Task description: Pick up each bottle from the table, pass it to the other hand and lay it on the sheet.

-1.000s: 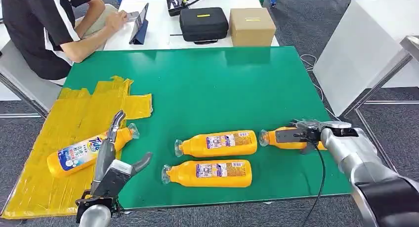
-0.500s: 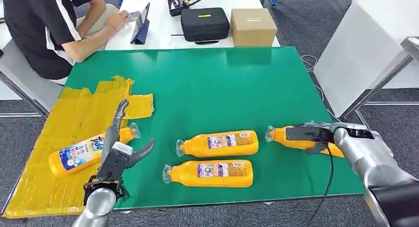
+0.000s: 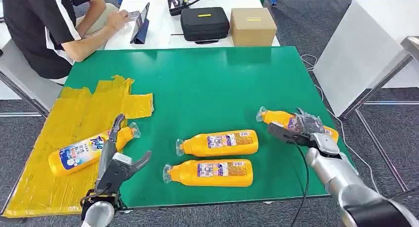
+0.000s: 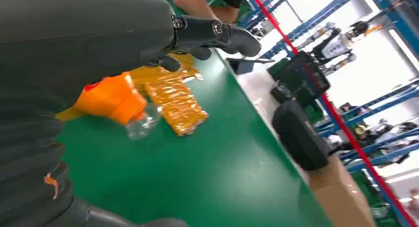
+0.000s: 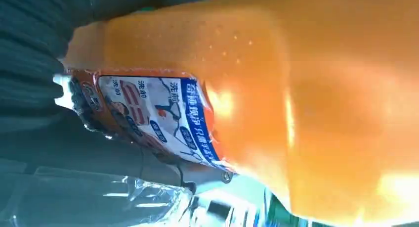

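While the yellow sheet [image 3: 74, 118] at the left of the frame already carries one bottle [image 3: 89, 149], the step in hand is judged to be the hand-over of the bottle held at the right. The left hand [image 3: 116, 160], seen at lower left beside the sheet, is held with fingers spread and nothing in them; in the left wrist view its fingers [image 4: 217, 34] reach out above the neck of the laid bottle [image 4: 113, 98]. Two more bottles, the upper one [image 3: 217, 143] and the lower one [image 3: 207, 172], are seen lying on the green table [image 3: 207, 83] at lower centre, and should be left undisturbed. At the right, the fourth bottle [image 3: 291, 123] is gripped by the right hand [image 3: 301, 128], cap pointing towards upper left, and appears raised off the table, though this cannot be told for certain. For a clean pass, the free cap end is best offered over the middle of the table, and the grip should be released only once the left hand is closed firmly around the body
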`<state>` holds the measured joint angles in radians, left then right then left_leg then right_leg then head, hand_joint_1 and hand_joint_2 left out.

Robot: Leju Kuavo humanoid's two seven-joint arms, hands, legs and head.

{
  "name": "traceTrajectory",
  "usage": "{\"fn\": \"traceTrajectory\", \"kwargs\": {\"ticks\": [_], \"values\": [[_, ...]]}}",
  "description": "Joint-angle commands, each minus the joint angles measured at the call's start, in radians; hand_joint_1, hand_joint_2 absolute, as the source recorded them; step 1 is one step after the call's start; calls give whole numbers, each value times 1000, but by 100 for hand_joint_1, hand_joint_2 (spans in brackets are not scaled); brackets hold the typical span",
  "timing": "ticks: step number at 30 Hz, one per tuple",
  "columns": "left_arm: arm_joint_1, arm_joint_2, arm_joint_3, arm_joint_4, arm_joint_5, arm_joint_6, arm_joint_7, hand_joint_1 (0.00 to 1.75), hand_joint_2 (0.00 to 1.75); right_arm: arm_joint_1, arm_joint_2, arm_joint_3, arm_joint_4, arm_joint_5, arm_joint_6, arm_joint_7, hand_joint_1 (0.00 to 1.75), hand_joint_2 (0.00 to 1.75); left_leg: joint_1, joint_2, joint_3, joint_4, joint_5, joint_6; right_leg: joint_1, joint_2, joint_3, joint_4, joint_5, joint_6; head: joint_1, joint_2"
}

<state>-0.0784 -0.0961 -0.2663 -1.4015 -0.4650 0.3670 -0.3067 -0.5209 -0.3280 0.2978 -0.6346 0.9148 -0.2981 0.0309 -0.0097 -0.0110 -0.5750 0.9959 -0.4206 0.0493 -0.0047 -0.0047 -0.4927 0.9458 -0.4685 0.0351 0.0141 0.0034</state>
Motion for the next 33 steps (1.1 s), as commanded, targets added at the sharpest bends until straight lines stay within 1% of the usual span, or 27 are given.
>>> {"fn": "traceTrajectory", "kwargs": {"ticks": [1,2,3,5,6,8,10,13,15,18,19,21,22,24,25,26,29,30,32,33], "values": [[9,-30,37,9,-36,-9,13,0,175,345,123,-274,-637,22,-165,-24,175,175,1,-2,-1,-1,-1,-3,1,-2,0,-1,-2,-1,0,0],[8,-30,38,11,-36,-9,13,0,175,349,128,-273,-650,21,-162,-22,175,175,1,-2,-2,-1,-1,-3,1,-2,-2,0,-2,-1,0,0],[6,-30,41,15,-34,-8,12,0,175,363,137,-280,-686,17,-188,-39,175,175,1,-3,-3,0,-2,-4,1,-2,-2,0,-3,-1,0,0],[1,-27,45,25,-31,-8,12,0,175,382,154,-279,-737,-7,-245,-82,175,175,0,-2,-10,-1,-1,-3,0,-2,-9,1,-2,-1,0,0],[3,-25,51,27,-30,1,8,0,175,388,159,-259,-767,-27,-283,-117,175,175,0,-1,-9,0,-2,-4,0,0,-9,1,-2,-1,0,0],[12,-18,57,21,-27,8,5,0,175,374,169,-233,-775,-46,-300,-131,175,175,0,-1,-11,-1,-1,-3,0,-1,-11,1,-2,-1,0,0],[22,-14,60,12,-22,13,1,0,175,360,174,-203,-782,-73,-366,-163,175,175,0,1,-10,-1,-2,-4,0,1,-11,1,-2,-1,0,0],[27,-12,62,9,-19,15,0,0,175,355,181,-191,-790,-77,-371,-165,175,175,0,5,-10,-1,-2,-4,0,3,-12,1,-2,-2,0,0],[29,-12,62,7,-15,15,-1,0,175,360,180,-190,-801,-87,-391,-176,175,175,0,2,-11,-1,-1,-3,0,1,-12,0,-1,-1,0,0],[38,-13,63,1,18,-2,-8,0,175,381,241,-231,-869,-143,-400,-320,175,175,0,3,-10,-1,-2,-4,0,1,-11,0,-2,-2,0,0],[38,-12,65,0,33,-16,-11,0,175,385,224,-192,-880,-162,-400,-314,175,175,0,2,-10,-1,-1,-4,0,1,-11,1,-2,-2,0,0],[38,-12,65,0,34,-16,-12,0,175,387,223,-187,-888,-160,-400,-307,175,175,0,2,-12,-1,-1,-2,0,1,-12,1,-2,-1,0,0],[36,-12,67,-1,76,-54,-19,0,175,383,199,-138,-900,-227,-364,-301,175,175,0,3,-10,-1,-2,-4,0,2,-11,1,-2,-2,0,0],[32,-10,67,-5,140,-124,-40,0,175,370,185,-78,-905,-433,-226,-360,175,175,0,3,-10,-1,-2,-4,0,1,-11,1,-2,-2,0,0],[31,-9,65,-7,168,-157,-46,0,175,368,191,-70,-902,-473,-202,-384,175,175,0,3,-11,0,-2,-4,0,2,-12,1,-2,-2,0,0],[28,-5,56,-9,206,-207,-57,0,175,359,206,-45,-876,-521,-177,-436,175,175,0,4,-10,0,-2,-4,0,3,-11,1,-2,-2,0,0],[28,-6,54,-8,206,-207,-57,0,175,356,213,-36,-862,-520,-184,-444,175,175,0,4,-12,-1,-1,-3,0,2,-13,1,-1,-1,0,0],[29,-3,49,-10,214,-219,-61,0,175,356,213,-30,-861,-535,-176,-460,175,175,0,5,-10,-1,-2,-4,0,3,-12,1,-1,-2,0,0],[31,5,29,-15,242,-269,-75,0,175,355,226,0,-841,-609,-107,-518,175,175,0,2,-12,-1,-1,-3,0,1,-13,1,-1,-1,0,0],[34,6,14,-24,246,-284,-82,0,175,353,247,24,-820,-616,-92,-532,175,175,1,3,-10,-1,-1,-4,0,2,-11,0,-2,-2,0,0]]}}
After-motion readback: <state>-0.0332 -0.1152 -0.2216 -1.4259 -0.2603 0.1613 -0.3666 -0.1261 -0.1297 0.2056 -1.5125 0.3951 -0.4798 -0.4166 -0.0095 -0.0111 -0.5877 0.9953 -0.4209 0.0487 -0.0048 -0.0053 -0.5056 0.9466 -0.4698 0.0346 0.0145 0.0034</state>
